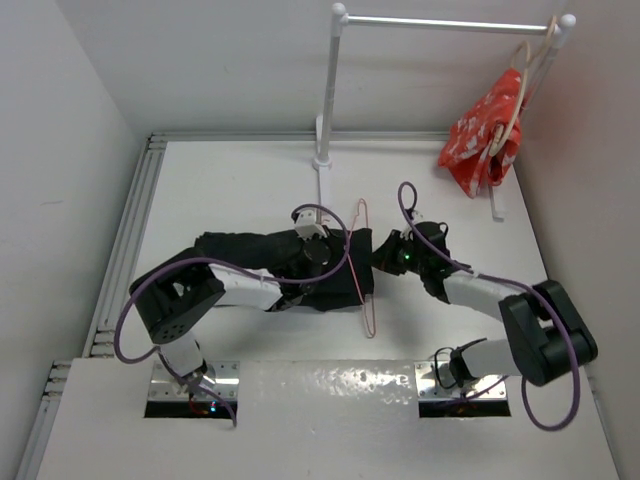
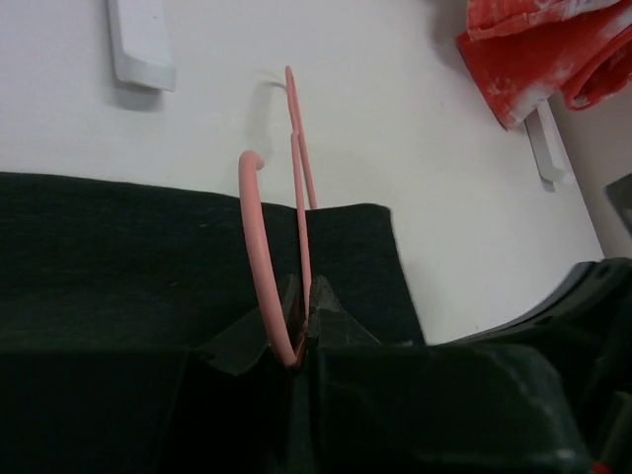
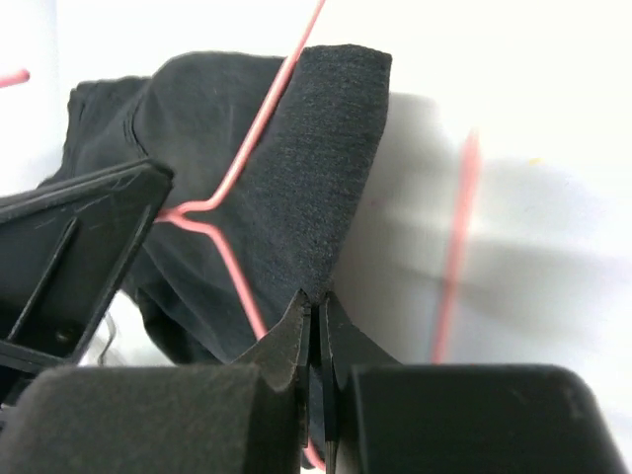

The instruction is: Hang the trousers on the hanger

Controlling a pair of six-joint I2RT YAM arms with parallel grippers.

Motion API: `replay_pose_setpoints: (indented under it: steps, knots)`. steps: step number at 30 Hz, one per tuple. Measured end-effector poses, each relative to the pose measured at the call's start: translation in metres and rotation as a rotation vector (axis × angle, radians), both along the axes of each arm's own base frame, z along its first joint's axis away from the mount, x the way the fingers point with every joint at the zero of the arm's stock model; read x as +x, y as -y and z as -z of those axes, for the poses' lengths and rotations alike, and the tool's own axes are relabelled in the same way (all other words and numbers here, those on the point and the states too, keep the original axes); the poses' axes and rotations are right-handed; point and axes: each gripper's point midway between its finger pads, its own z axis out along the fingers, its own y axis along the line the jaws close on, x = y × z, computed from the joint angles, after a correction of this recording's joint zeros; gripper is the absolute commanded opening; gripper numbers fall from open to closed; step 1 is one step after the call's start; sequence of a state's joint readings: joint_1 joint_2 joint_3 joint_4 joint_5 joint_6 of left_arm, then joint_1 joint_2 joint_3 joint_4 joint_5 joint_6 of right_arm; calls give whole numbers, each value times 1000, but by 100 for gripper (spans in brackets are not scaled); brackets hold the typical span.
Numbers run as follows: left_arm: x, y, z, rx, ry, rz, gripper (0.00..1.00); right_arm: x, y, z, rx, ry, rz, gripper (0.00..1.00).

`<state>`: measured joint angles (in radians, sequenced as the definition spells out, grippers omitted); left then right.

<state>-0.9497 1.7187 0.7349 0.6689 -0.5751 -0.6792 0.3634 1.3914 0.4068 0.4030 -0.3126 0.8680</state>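
On the white bench (image 1: 230, 190), the long black trousers (image 1: 225, 248) of soft dark fabric lie in a band from left of centre toward the middle, with the left arm stretched over them. The left pincer (image 2: 302, 301) is pressed together on the thin pink-red wire hanger (image 1: 369, 310). In the left wrist view the wire leaves the jaws as a curved piece and a straighter strand, both passing over the far edge of the dark cloth. The wire hanger lies crosswise at the right end of the trousers, one end toward the back of the bench and the other poking out toward the near edge. Just right of it, the right pincer (image 3: 316, 308) is closed, pinching the edge of a fold of the trousers, and the pink wire runs along that fold's left side. At the back stands a white rail rack (image 1: 328, 90). Near its right end a red white-patterned cloth (image 1: 480, 135) hangs on a pale beige rounded hanger (image 1: 517, 95), well apart from the trousers.
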Motion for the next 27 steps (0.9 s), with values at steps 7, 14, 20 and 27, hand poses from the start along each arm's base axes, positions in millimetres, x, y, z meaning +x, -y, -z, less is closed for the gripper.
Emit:
replay_pose_setpoints:
  steps: [7, 14, 20, 27]
  knots:
    - [-6, -23, -3, 61, 15, -29, 0, 11, 43, -10, -86, 33, 124, 0]
    - [-15, -49, -3, 108, 16, -67, 0, 16, 94, -3, -180, -3, 266, 0]
    - [-23, -62, -14, 143, 30, -56, 0, 14, 118, -2, -239, -12, 334, 0]
    - [-27, -60, -19, 179, 42, -5, 0, 11, 144, 2, -317, -29, 420, 0]
